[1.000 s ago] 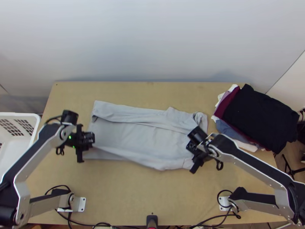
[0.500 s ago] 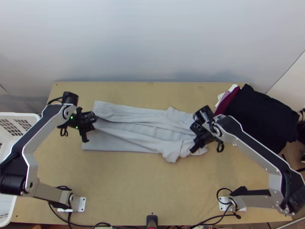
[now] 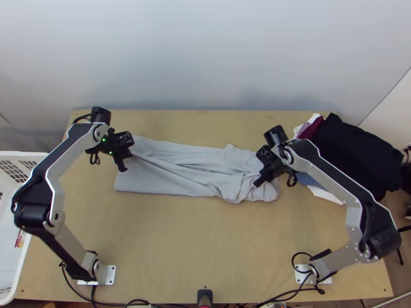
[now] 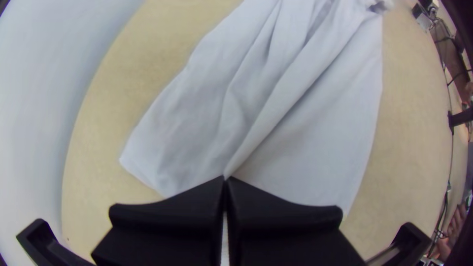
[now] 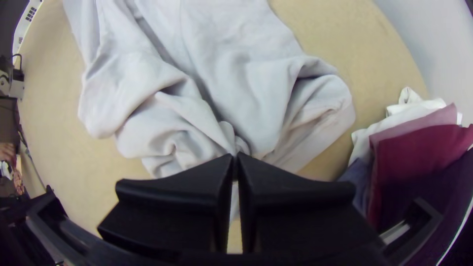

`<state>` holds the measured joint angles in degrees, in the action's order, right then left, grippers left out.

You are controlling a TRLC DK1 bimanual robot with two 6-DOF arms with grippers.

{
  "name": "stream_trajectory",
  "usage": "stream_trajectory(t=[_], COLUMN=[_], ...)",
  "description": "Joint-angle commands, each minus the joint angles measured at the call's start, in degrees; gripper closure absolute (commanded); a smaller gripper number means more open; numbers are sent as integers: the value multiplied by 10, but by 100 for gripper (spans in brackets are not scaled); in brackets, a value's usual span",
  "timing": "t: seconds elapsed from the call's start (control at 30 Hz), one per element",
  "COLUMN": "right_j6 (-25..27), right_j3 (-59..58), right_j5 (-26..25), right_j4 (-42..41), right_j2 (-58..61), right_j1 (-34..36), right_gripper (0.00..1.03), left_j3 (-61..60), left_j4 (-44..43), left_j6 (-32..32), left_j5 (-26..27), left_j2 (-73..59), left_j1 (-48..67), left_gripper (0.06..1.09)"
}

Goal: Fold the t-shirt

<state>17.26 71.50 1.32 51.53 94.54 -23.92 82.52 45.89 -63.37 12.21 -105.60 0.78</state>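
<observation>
The light grey t-shirt [image 3: 174, 172] lies as a long strip across the table, with lengthwise folds and a bunched part toward the right. At its left end is my left gripper [image 3: 125, 163]; in the left wrist view that gripper [image 4: 225, 181] is shut on the shirt [image 4: 305, 133], a crease running from the fingertips. My right gripper [image 3: 261, 180] is over the bunched right part. The right wrist view has the gripper [image 5: 235, 158] shut on gathered fabric of the shirt [image 5: 236, 69], with rumpled folds around it.
A pile of dark, maroon and white clothes [image 3: 359, 154] lies at the table's right back. A white basket [image 3: 20, 256] stands beyond the left edge. Bare tabletop [image 3: 190, 236] stretches between the shirt and the near edge.
Both grippers have moved toward the back of the table, carrying the shirt's near side with them. The shirt is narrower front to back and more bunched at the right.
</observation>
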Motion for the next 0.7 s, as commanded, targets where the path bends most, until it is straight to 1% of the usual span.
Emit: stream_trajectory(t=[0.0,0.13,0.17,0.23,0.27,0.33,0.37,0.43,0.47,0.5,0.53,0.57,0.67], right_j6=[0,1,1,1,1,1,1,2,3,3,3,3,1], right_j3=[21,25,26,27,28,29,30,35,37,40,43,45,52], right_j5=[-2,-3,-3,-4,-4,-6,-5,-5,-5,-5,-5,-5,-6], right_j4=[-35,-48,-49,-54,-56,-62,-62,-61,-60,-56,-54,-51,-48], right_j2=[52,71,74,79,80,82,83,83,82,80,79,74,62], right_j1=[9,12,13,16,18,22,25,27,27,27,27,26,27], right_gripper=[100,100,100,100,100,100,100,100,100,100,95,86,54], left_j3=[26,29,27,22,21,25,27,27,26,22,19,17,17], left_j4=[-28,-42,-42,-63,-78,-85,-85,-85,-84,-84,-84,-86,-90], left_j6=[14,17,17,24,32,33,33,33,33,33,33,33,35], left_j5=[-4,-10,-10,-11,-11,-17,-23,-27,-34,-40,-41,-41,-40], left_j2=[-49,-62,-64,-64,-63,-67,-70,-70,-68,-64,-59,-52,-32], left_j1=[9,12,14,15,13,9,8,3,2,0,-3,-6,-17], left_gripper=[104,103,100,86,82,80,75,57,43,25,8,10,10])
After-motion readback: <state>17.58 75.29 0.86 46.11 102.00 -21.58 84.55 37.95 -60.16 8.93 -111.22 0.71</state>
